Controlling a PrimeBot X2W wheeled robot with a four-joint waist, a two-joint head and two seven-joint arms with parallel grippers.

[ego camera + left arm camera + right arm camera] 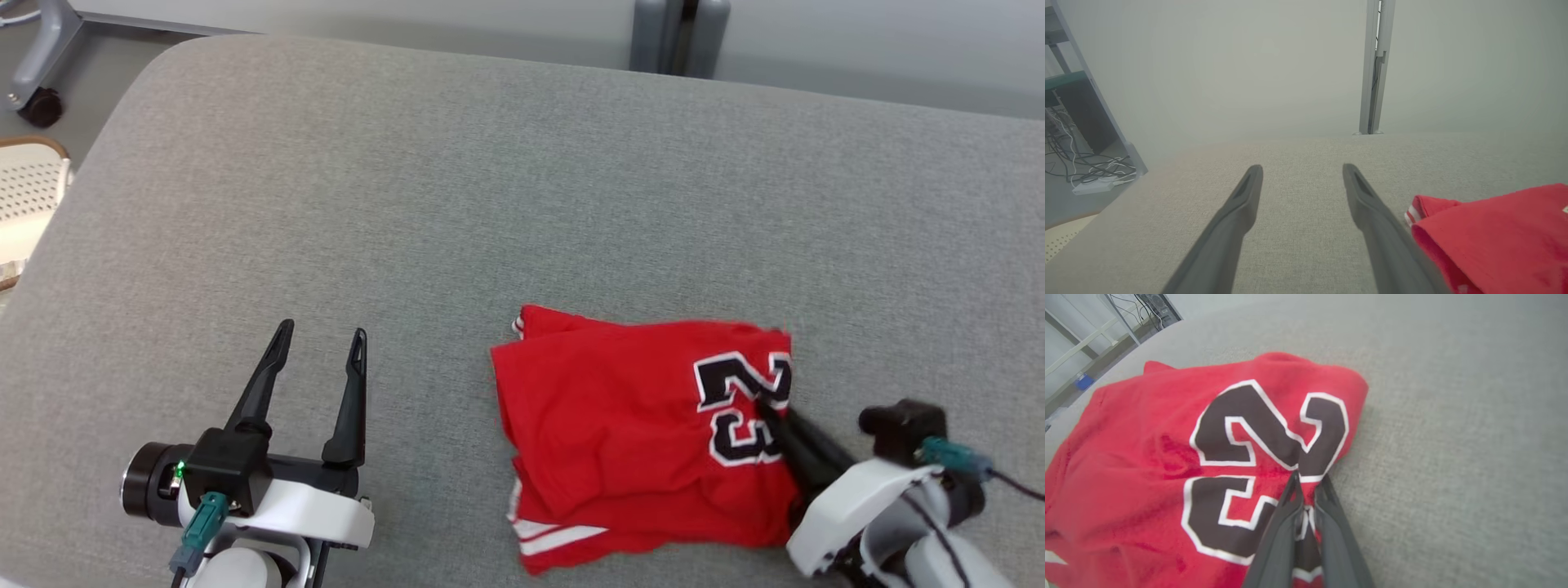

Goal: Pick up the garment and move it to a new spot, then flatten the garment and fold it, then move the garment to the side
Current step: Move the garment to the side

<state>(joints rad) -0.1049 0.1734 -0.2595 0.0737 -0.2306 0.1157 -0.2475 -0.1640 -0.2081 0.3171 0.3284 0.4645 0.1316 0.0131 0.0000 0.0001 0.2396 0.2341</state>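
Note:
The garment [637,433] is a red jersey with a black and white number 23, folded into a rough rectangle on the grey table right of centre. In the right wrist view the jersey [1167,465] spreads to the left. My right gripper [763,404] comes in from the lower right and is shut on the jersey's right edge at the number; its fingers [1290,506] pinch red cloth between them. My left gripper [321,336] hovers over bare table at the lower left, open and holding nothing, well left of the jersey [1494,232].
The grey fabric table [408,204] stretches wide to the left and back. A grey post [679,33] stands behind its far edge. A chair base with a caster [37,102] and a perforated pale panel [28,196] sit off the left edge.

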